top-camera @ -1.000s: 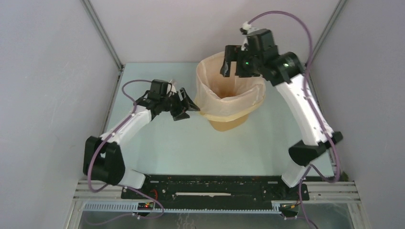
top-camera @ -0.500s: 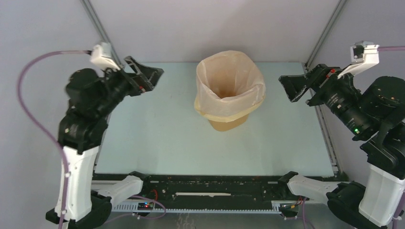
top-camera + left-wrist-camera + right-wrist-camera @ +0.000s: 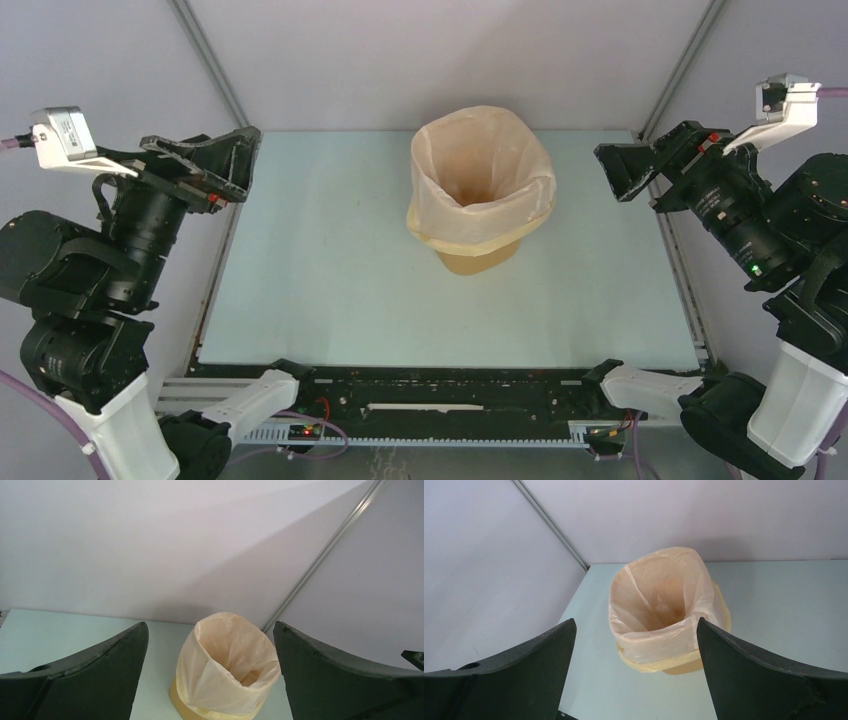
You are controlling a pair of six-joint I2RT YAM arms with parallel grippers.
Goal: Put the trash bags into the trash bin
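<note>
Trash bin (image 3: pixel 478 262) stands upright on the worktop (image 3: pixel 330 290), mouth up. It lies ahead of and below both claws, nearer the right claw than the left. The trash bag (image 3: pixel 480 190) lines it, with whitish film hanging inside and its rim folded out over the bin's edge. The left claw (image 3: pixel 215 165) and right claw (image 3: pixel 630 170) are both released, fingers spread, holding nothing. A second ago both were at the bin's rim. Half a second ago they had drawn out to the sides, and the left has since swung further outward. Bin and bag have not shifted. The job looks finished.
</note>
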